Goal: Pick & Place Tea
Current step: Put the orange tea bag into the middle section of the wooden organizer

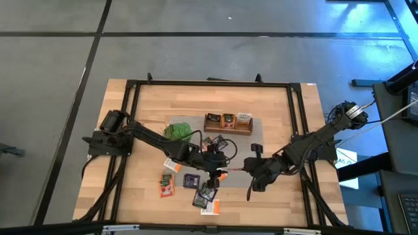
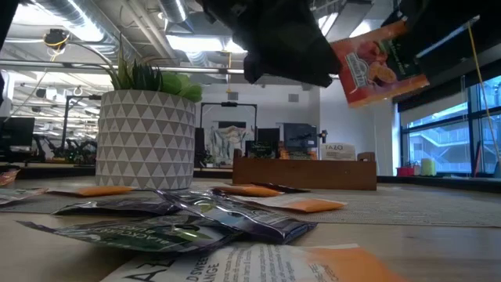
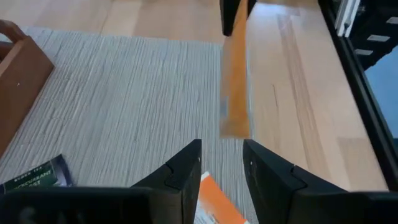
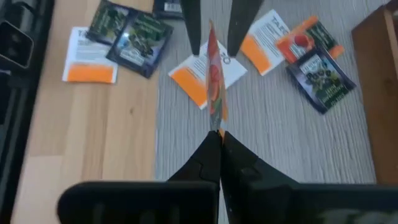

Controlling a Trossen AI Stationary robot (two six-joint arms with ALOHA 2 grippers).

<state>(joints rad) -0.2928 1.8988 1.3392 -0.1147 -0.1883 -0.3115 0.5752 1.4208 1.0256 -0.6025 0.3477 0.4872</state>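
An orange-red tea sachet [image 4: 213,87] hangs in the air over the grey mat [image 1: 196,134], with my right gripper [image 4: 219,138] shut on it; the low view shows the sachet [image 2: 377,66] raised well above the table. My left gripper [image 3: 222,165] faces it, open. The left gripper's two fingers [image 4: 190,28] stand on either side of the sachet's free end and are apart from it. Several more tea sachets lie flat on the mat and the wood: orange-red [image 1: 168,187], dark purple [image 1: 191,181], white with orange [image 1: 210,207]. My right gripper pinches the sachet by one edge [image 4: 216,124] between its two fingertips. The fingers slant down from the table's right side. The sachet stands on edge, sticks out ahead of the fingers toward my left gripper and is lifted clear of the mat.
The brown wooden box [image 1: 227,123] with sachets in its compartments stands on the mat's far side. The green potted plant [image 1: 176,130] is to its left. A white and orange sachet [image 3: 214,199] lies under my left gripper. Black frame rails [image 1: 300,130] run along the table's sides.
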